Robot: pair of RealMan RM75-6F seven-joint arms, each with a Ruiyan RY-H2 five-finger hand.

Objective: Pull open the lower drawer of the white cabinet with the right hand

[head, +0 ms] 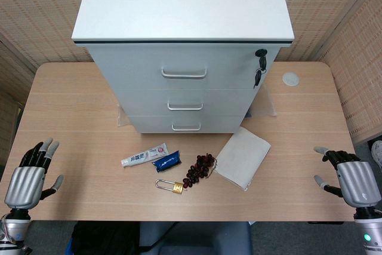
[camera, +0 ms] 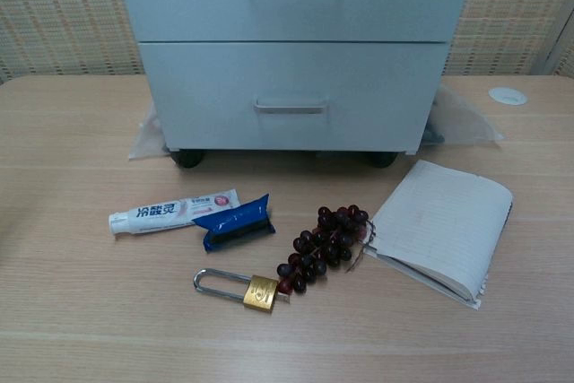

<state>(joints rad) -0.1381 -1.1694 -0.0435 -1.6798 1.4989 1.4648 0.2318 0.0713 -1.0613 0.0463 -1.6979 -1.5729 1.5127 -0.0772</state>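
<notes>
The white cabinet (head: 185, 34) stands at the back middle of the table with three drawers, all closed. Its lower drawer (head: 186, 124) has a small metal handle (head: 186, 127), which the chest view shows too as the handle (camera: 290, 108). My right hand (head: 349, 178) rests open near the table's front right edge, far from the cabinet. My left hand (head: 31, 174) is open at the front left edge. Neither hand shows in the chest view.
In front of the cabinet lie a toothpaste tube (head: 144, 154), a blue packet (head: 168, 161), a brass padlock (head: 171, 186), dark grapes (head: 200, 169) and a notebook (head: 243, 156). Keys (head: 259, 67) hang from the cabinet's lock. A white disc (head: 290, 79) sits back right.
</notes>
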